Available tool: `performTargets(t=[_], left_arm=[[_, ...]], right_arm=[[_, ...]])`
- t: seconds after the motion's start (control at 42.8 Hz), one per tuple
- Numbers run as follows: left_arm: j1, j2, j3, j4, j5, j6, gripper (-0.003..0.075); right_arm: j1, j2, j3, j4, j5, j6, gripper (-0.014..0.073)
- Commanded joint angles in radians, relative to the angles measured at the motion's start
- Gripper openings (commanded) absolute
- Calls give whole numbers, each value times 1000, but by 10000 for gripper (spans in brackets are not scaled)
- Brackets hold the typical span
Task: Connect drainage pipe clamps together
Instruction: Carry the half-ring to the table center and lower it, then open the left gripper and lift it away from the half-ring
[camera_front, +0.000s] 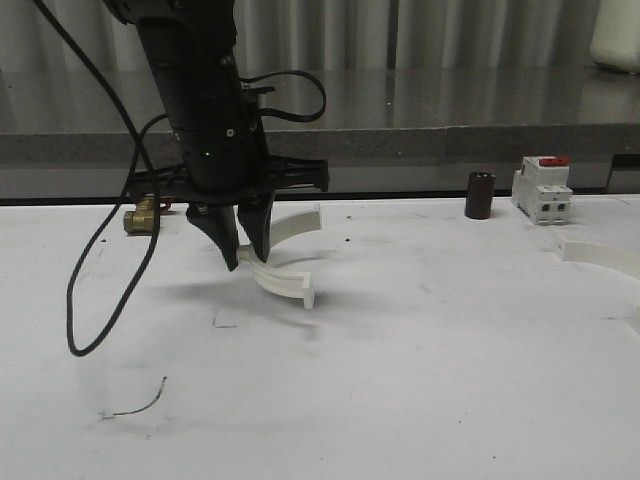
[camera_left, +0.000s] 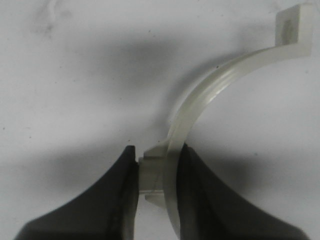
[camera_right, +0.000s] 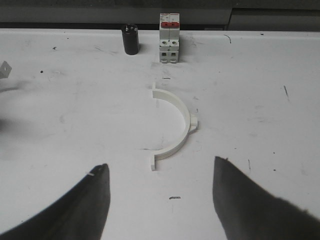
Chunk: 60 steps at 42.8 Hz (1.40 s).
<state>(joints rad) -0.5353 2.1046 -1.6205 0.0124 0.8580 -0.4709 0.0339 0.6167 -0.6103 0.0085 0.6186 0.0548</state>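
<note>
One white half-ring drainage pipe clamp (camera_front: 287, 281) is left of the table's middle, and my left gripper (camera_front: 245, 257) holds it from above. In the left wrist view this gripper (camera_left: 156, 172) is shut on the small tab at the middle of that clamp's arc (camera_left: 210, 90), with a square end tab sticking out past the fingers. This clamp hangs just above the table. The other clamp (camera_front: 600, 256) lies flat at the far right. In the right wrist view it (camera_right: 176, 126) lies ahead of my open right gripper (camera_right: 160, 172), apart from both fingers.
At the back right, a white breaker with a red top (camera_front: 543, 190) stands beside a dark cylinder (camera_front: 480, 195). A brass fitting (camera_front: 143, 215) sits at the back left. A black cable (camera_front: 90, 300) loops down from the left arm. A wire scrap (camera_front: 140, 405) lies near the front.
</note>
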Motion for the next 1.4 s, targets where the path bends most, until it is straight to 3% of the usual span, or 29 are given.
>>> performTargets(t=[0.0, 0.888, 1.261, 1.378], left_arm=[[-8, -38, -30, -19, 0, -44, 127], [-8, -23, -30, -12, 30, -59, 131], [-12, -23, -30, -12, 21, -59, 370], [-16, -25, -30, -2, 19, -51, 401]], right_arm=[[-4, 6, -34, -9, -67, -8, 478], [-4, 6, -34, -9, -67, -8, 478], [-4, 6, -34, -9, -67, -8, 478], [-4, 6, -34, -9, -67, -8, 478]])
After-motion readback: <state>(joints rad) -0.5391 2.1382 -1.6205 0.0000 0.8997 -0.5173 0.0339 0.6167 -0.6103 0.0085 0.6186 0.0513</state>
